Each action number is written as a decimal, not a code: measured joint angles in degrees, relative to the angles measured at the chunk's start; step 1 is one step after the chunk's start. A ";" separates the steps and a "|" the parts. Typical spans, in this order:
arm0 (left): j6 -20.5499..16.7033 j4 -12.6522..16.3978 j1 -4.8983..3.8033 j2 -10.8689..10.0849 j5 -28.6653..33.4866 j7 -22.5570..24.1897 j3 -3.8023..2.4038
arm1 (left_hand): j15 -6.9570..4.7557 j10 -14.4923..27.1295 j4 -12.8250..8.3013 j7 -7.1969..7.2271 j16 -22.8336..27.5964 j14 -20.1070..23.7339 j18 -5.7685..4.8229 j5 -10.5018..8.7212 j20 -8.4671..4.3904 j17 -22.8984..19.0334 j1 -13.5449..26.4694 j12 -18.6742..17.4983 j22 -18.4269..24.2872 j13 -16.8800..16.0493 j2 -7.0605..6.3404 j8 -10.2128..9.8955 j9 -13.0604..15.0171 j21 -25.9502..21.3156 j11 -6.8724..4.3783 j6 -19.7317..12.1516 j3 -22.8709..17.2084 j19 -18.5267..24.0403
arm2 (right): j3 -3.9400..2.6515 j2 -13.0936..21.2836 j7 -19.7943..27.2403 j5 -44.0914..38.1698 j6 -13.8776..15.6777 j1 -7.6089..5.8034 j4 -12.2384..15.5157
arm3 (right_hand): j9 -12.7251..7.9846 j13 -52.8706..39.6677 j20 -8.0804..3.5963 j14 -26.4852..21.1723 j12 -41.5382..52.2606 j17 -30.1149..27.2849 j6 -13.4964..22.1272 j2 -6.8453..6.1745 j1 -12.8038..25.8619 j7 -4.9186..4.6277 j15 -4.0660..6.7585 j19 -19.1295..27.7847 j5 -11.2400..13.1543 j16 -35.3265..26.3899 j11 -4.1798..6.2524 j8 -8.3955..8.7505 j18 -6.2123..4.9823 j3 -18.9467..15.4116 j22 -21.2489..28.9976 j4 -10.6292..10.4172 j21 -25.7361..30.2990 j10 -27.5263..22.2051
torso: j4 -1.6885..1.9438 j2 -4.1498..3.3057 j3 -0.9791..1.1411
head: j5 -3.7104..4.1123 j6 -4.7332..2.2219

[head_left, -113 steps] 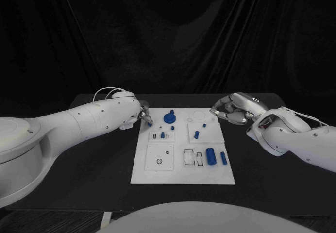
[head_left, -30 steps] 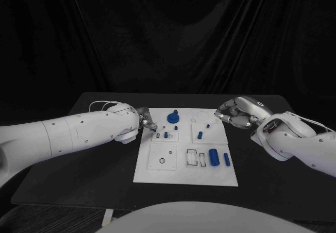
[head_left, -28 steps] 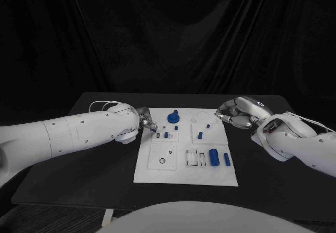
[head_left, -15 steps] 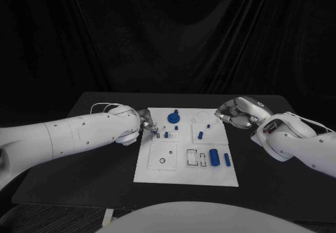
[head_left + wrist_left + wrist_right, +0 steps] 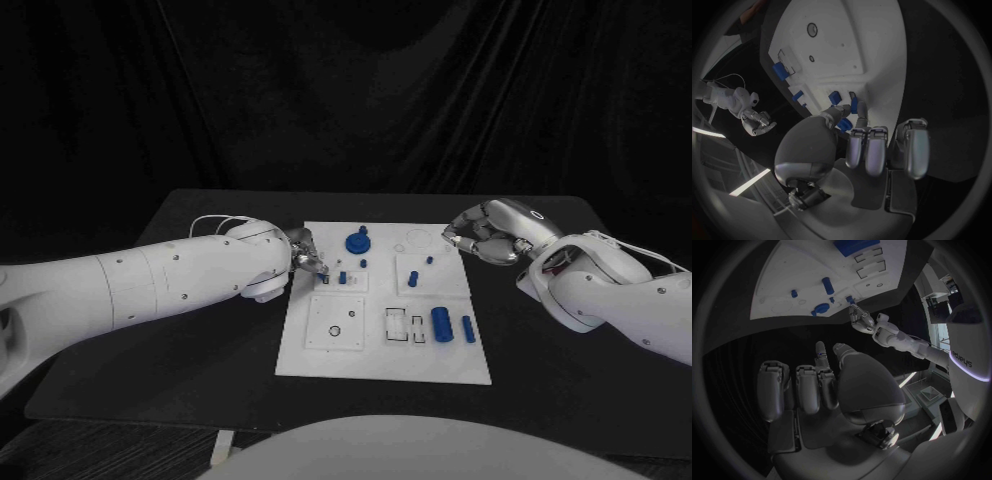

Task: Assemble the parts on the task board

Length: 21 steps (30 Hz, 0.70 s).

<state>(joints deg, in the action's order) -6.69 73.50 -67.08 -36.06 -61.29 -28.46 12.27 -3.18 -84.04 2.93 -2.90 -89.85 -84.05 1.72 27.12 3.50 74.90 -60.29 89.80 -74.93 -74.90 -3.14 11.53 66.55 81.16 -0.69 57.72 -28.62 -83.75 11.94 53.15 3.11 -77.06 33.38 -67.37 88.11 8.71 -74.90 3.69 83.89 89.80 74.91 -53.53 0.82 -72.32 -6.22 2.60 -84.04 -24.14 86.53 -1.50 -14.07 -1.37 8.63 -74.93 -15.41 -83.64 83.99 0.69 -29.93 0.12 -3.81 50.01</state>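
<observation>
Your left hand (image 5: 304, 257) is working at the near-left corner of the board's far half, fingers drawn together and pinching a small blue part (image 5: 844, 124) between thumb and fingertip, tip pointing down at the small insert plate beside the board's left edge; the left wrist view is showing that part just above the board surface, with two other small blue pieces (image 5: 834, 96) sitting right next to it. Whether the pinched part is already touching its socket, you cannot tell from here. Your right hand (image 5: 486, 232) is hovering off the task board (image 5: 382, 360) at its far-right corner, fingers curled in and holding nothing. Out across the board, the blue knob-shaped part (image 5: 356, 240) is standing at the far middle, a short blue peg (image 5: 411, 279) is sitting upright in the right-hand insert, and two blue cylinders (image 5: 441, 324) are lying side by side near the right edge, beside open rectangular slots. By my reading you are partway through: some pieces are looking seated, the near-left square plate with its round hole is looking unfilled, and the cylinders are waiting.
</observation>
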 measured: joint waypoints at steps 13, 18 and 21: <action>0.40 0.02 0.08 0.04 -0.02 0.14 -0.03 | 0.00 0.00 0.17 -0.10 0.00 0.00 0.01 0.00 0.00 0.00 0.23 0.00 0.01 0.00 0.23 0.00 0.00 0.00 0.00 -0.09 -0.17 0.00 | 0.00 -0.01 -0.02 0.01 -0.01 0.01 -0.05 | 0.00 -0.04 0.00 0.00 0.00 0.00 0.00 0.00 0.00 0.00 0.00 0.00 0.00 0.00 0.00 0.00 0.00 0.00 0.01 0.00 0.00 0.00 | 0.00 0.03 0.00 | -0.01 0.00; 0.52 0.01 0.17 0.11 -0.04 0.22 -0.08 | 0.00 0.00 0.17 -0.11 0.00 0.00 0.00 0.00 0.00 0.00 0.23 0.00 0.01 0.00 0.23 0.00 0.01 0.00 0.00 -0.10 -0.17 0.00 | 0.00 -0.05 -0.03 0.01 -0.01 0.02 -0.05 | 0.00 -0.04 0.00 0.00 0.00 0.00 0.00 0.00 0.00 0.00 0.00 0.00 0.00 0.00 0.00 0.00 0.00 0.00 0.01 0.00 0.00 0.00 | -0.01 0.03 0.00 | -0.01 0.00; 0.60 -0.04 0.28 0.18 -0.04 0.32 -0.09 | 0.00 0.00 0.17 -0.11 0.00 0.00 0.00 0.00 0.00 0.00 0.23 0.00 0.01 0.00 0.23 -0.01 -0.01 0.00 0.00 -0.10 -0.17 0.00 | 0.00 -0.05 -0.03 0.01 -0.01 0.02 -0.05 | 0.00 -0.04 0.00 0.00 0.00 0.00 0.00 0.00 0.00 0.00 0.00 0.00 0.00 0.00 0.00 0.00 0.00 0.00 0.01 0.00 0.00 0.00 | -0.01 0.03 0.00 | -0.03 0.00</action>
<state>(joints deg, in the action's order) -6.09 73.46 -66.80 -35.88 -61.33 -28.14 12.18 -3.18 -84.04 3.10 -3.01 -89.85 -84.05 1.72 27.12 3.50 74.90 -60.06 89.80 -74.92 -74.90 -2.91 11.51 66.54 81.16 -0.69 57.62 -28.78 -83.75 11.94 53.10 3.08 -77.05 33.37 -67.35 88.06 8.71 -74.94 3.69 83.89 89.80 74.91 -53.53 0.82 -72.32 -6.22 2.60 -84.04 -24.14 86.53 -1.50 -14.07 -1.37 8.63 -74.92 -15.41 -83.64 83.99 0.68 -29.90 0.12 -3.84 50.01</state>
